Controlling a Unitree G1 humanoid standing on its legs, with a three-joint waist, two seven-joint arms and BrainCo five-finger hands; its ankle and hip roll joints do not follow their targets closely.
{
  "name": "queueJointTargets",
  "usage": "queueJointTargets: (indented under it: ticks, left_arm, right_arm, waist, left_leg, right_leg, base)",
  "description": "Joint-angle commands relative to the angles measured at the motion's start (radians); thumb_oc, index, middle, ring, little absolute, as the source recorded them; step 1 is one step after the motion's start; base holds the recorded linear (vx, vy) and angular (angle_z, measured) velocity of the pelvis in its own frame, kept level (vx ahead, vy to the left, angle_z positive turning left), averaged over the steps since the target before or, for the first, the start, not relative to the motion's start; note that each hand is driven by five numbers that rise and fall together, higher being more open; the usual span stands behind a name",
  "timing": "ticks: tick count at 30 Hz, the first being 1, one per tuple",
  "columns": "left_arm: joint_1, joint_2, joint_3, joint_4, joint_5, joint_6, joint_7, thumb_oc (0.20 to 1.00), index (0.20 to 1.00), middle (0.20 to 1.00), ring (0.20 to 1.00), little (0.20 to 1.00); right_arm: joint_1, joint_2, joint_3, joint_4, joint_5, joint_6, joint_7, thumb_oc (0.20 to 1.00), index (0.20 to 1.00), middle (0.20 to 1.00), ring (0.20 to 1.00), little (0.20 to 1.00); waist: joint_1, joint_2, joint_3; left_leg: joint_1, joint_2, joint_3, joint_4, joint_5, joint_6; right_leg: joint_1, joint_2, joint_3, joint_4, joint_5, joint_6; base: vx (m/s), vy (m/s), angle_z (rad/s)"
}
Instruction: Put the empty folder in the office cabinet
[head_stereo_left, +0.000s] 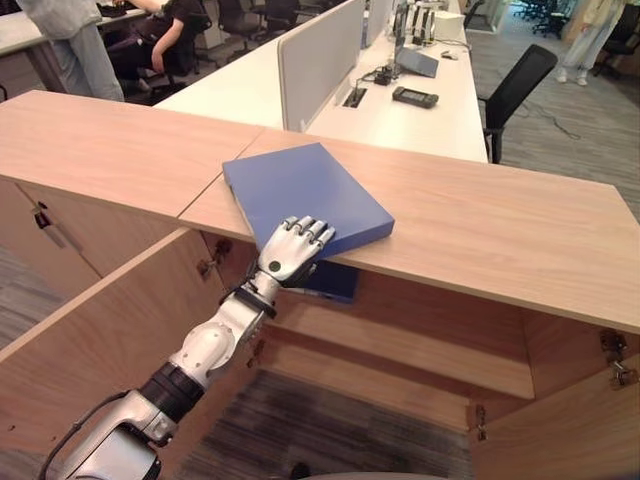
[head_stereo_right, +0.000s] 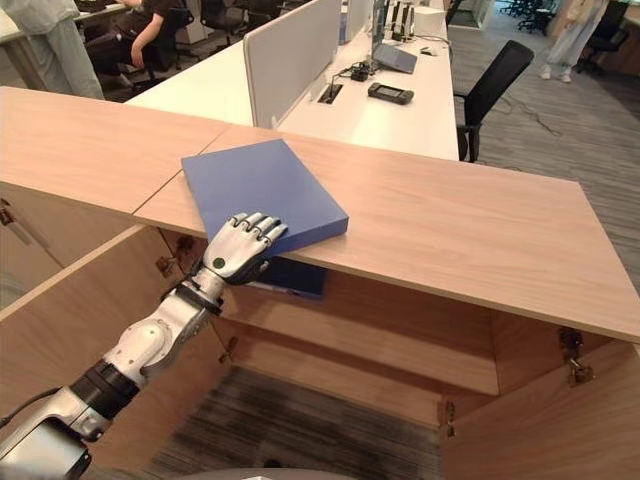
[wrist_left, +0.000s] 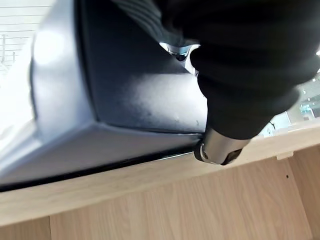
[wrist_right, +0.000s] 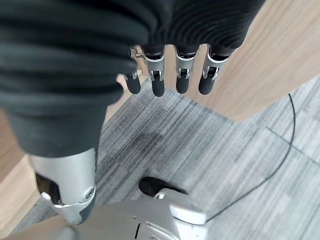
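Left hand (head_stereo_left: 290, 250) grips blue folder (head_stereo_left: 305, 190) overhanging cabinet top (head_stereo_left: 480, 225)

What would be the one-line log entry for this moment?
left hand: gripping near edge of blue folder | folder: flat on cabinet top, overhanging | right hand: idle, open | cabinet: open

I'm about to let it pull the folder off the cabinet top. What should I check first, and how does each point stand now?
1. Left hand on the blue folder: ok, fingers curled over its near edge.
2. Folder's corner overhangs the cabinet top: ok.
3. Cabinet doors open: ok.
4. Shelf space free: not ok, another blue folder sits below.
5. Thumb under the folder: cannot tell.
6. Right hand clear: ok, relaxed over the floor.
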Motion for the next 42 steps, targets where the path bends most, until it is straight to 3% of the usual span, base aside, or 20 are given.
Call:
queueJointTargets:
  ticks: [1, 23, 28, 32, 40, 42]
  left_arm:
    - [0.023, 0.005, 0.067, -0.011, -0.143, -0.033, -0.014, 0.2, 0.2, 0.2, 0.2, 0.2]
    - [0.132, 0.039, 0.279, -0.379, -0.415, -0.143, -0.002, 0.2, 0.2, 0.2, 0.2, 0.2]
    - [0.122, 0.045, 0.286, -0.462, -0.496, -0.17, -0.032, 0.2, 0.2, 0.2, 0.2, 0.2]
    - [0.107, 0.04, 0.244, -0.555, -0.707, -0.205, -0.119, 0.2, 0.2, 0.2, 0.2, 0.2]
    - [0.129, 0.023, 0.285, -0.563, -1.004, -0.201, -0.149, 0.2, 0.2, 0.2, 0.2, 0.2]
    - [0.135, 0.003, 0.295, -0.555, -1.18, -0.196, -0.179, 0.2, 0.2, 0.2, 0.2, 0.2]
  right_arm:
    - [-0.004, 0.005, -0.005, 0.017, 0.007, -0.009, -0.02, 1.0, 1.0, 1.0, 1.0, 1.0]
    - [0.027, 0.016, -0.024, 0.007, -0.003, -0.03, -0.024, 1.0, 1.0, 1.0, 1.0, 1.0]
    - [0.029, 0.014, -0.027, 0.006, 0.001, -0.033, -0.02, 1.0, 1.0, 1.0, 1.0, 1.0]
    - [0.035, 0.006, -0.03, -0.006, 0.002, -0.038, -0.015, 1.0, 1.0, 1.0, 1.0, 1.0]
    - [0.039, 0.005, -0.027, -0.009, -0.014, -0.024, 0.005, 1.0, 1.0, 1.0, 1.0, 1.0]
    - [0.036, 0.003, -0.028, -0.006, -0.018, -0.017, 0.018, 1.0, 1.0, 1.0, 1.0, 1.0]
  waist:
    - [0.013, -0.055, -0.01]
    - [0.016, -0.053, -0.013]
    - [0.014, -0.052, -0.013]
    - [0.007, -0.051, -0.012]
    - [0.008, -0.048, -0.016]
    - [0.009, -0.046, -0.019]
  left_leg:
    - [0.012, -0.053, -0.018, 0.003, -0.098, 0.027]
    - [0.014, -0.057, -0.019, 0.003, -0.1, 0.027]
    - [0.016, -0.058, -0.019, 0.003, -0.099, 0.026]
    - [0.013, -0.058, -0.017, 0.003, -0.098, 0.026]
    - [0.016, -0.055, -0.014, 0.003, -0.097, 0.022]
    - [0.024, -0.053, -0.015, 0.003, -0.104, 0.021]
  right_leg:
    - [-0.043, 0.008, -0.037, 0.006, 0.076, 0.078]
    - [-0.042, 0.003, -0.043, 0.006, 0.08, 0.081]
    - [-0.042, 0.003, -0.044, 0.006, 0.082, 0.082]
    - [-0.045, 0.003, -0.041, 0.006, 0.084, 0.086]
    - [-0.041, -0.001, -0.039, 0.006, 0.085, 0.089]
    - [-0.033, -0.002, -0.039, 0.006, 0.079, 0.088]
  base:
    - [0.0, 0.0, 0.0]
    - [0.0, 0.0, 0.0]
    - [0.0, 0.0, 0.0]
    - [0.0, 0.0, 0.0]
    - [0.0, 0.0, 0.0]
    - [0.0, 0.0, 0.0]
